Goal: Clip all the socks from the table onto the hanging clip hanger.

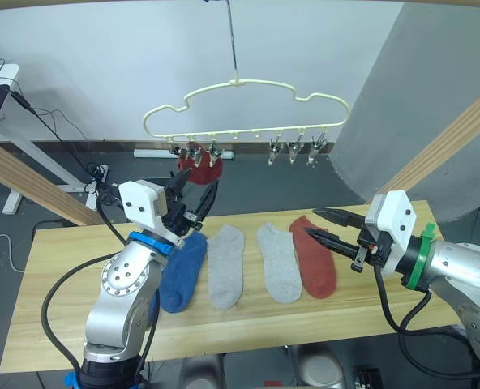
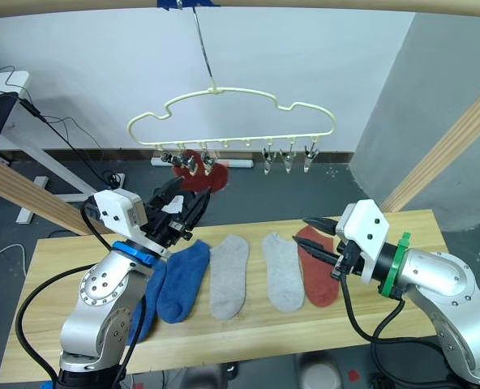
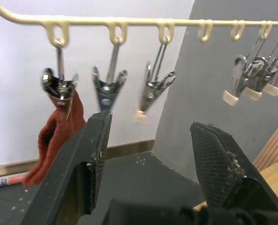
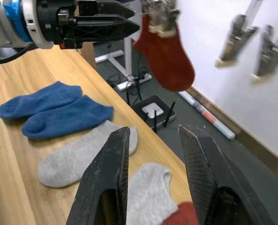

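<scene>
Socks are laid side by side on the wooden desk point(image 1: 53, 267), between the two claws: a blue sock point(image 1: 183, 271) just beside the left claw point(image 1: 193, 197), then two grey socks point(image 1: 225, 266) point(image 1: 278, 261), then a dark red sock point(image 1: 315, 258) partly under the right claw point(image 1: 319, 224). A second blue sock point(image 4: 38, 100) is largely hidden behind the left arm in the head views and is seen fully in the right wrist view. The clip hanger point(image 1: 248, 101) is hung above and beyond both claws; its hook is cut off at the top. One dark red sock point(image 1: 199, 166) is held by the clip nearest the left claw; how many clips grip it is hard to make out. Both claws are partly open and empty.
</scene>
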You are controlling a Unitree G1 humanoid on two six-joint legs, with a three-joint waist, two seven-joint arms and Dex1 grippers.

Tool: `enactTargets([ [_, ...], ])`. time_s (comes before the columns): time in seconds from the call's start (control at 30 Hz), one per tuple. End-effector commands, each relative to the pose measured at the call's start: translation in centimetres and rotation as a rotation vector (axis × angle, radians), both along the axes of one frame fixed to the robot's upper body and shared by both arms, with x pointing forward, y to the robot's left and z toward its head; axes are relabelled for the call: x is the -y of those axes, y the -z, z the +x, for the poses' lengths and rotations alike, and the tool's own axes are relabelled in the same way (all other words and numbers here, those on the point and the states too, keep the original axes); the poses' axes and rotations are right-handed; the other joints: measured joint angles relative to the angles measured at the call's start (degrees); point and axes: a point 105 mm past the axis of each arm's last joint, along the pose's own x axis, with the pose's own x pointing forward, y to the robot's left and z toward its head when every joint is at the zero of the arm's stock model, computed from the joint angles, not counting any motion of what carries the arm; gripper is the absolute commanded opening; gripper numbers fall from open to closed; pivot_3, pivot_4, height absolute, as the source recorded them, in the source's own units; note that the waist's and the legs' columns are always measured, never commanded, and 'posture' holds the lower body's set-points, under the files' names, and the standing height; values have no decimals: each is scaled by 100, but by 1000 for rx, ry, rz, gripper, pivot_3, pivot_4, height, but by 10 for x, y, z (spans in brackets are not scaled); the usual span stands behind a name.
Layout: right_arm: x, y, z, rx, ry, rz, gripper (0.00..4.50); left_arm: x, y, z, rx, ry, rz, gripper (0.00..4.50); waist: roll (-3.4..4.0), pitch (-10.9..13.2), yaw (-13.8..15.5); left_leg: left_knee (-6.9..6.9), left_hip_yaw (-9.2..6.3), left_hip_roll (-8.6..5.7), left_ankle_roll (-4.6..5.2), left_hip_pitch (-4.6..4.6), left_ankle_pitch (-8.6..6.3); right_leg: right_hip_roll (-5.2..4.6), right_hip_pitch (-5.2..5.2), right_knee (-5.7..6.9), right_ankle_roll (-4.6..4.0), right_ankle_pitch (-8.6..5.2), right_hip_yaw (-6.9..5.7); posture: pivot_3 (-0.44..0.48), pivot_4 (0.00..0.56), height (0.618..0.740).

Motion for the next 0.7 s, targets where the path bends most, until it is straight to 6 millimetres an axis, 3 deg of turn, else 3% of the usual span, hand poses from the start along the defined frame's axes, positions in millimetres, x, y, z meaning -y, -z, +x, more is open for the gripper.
enactTargets([
  [0.03, -3, -10, -6, 57, -20, 7, 1688, -4, -11, 0, 52, -38, -19, 2945, 0, 0, -1, 0, -1, 0, 0, 1, 0, 2, 0, 2, 0, 0, -1, -298, 348, 740],
  [0.37, -3, -13, -2, 75, -18, 13, 1688, -9, -13, 16, 49, -111, -84, 2945, -1, 0, 1, 2, -2, -4, 0, 0, 0, 5, 2, 1, 0, 0, -3, -300, 341, 740],
  [0.53, -4, -13, -2, 74, -20, 12, 1728, -10, -12, 20, 53, -105, -73, 1759, -1, 0, -1, 4, -2, -4, 0, 1, 0, 5, 2, 2, 0, 0, -3, -302, 338, 740],
  [0.7, -4, -13, -2, 73, -20, 9, 1728, -11, -16, 23, 69, -125, -74, 1759, -1, 0, 3, 4, -3, -3, 0, 1, 1, 5, 3, 2, 0, 0, -4, -300, 337, 740],
])
